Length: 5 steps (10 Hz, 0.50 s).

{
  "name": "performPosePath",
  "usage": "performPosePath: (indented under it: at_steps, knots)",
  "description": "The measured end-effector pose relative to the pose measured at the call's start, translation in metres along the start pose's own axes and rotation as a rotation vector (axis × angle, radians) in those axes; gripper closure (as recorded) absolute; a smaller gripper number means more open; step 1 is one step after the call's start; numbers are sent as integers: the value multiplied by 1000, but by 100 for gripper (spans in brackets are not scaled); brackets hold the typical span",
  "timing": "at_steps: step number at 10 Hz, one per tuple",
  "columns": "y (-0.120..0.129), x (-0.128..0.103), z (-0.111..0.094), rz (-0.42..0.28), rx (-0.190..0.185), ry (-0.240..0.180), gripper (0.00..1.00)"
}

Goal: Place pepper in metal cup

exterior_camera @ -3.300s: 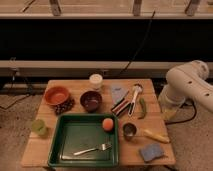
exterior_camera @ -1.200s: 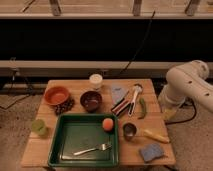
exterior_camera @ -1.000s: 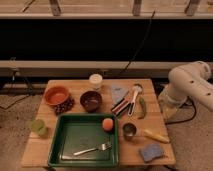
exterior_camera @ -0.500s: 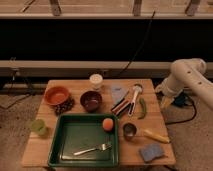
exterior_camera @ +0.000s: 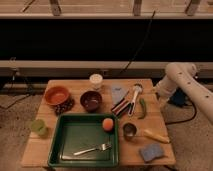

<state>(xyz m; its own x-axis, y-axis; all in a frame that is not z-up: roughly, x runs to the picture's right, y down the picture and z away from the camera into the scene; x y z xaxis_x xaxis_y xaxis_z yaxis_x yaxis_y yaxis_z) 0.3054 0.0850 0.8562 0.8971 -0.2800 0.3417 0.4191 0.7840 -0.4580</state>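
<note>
Pepper (exterior_camera: 142, 107) unmoved; pincer (exterior_camera: 160, 95) shifted nearer table (exterior_camera: 159, 122) edge, grip state unclear.

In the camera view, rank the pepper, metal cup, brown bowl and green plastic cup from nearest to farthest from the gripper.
The gripper hangs at the right edge of the table.
1. Pepper, just left of it.
2. Metal cup, toward the front.
3. Brown bowl, middle of the table.
4. Green plastic cup, far left edge.
</note>
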Motion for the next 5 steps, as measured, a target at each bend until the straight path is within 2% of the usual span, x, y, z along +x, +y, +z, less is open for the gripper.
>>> performPosePath:
  at_steps: [2,5]
  knots:
    - [-2,-6,22,-69,-17,21,35]
    - [-12,-7,36,-137,-38,35,35]
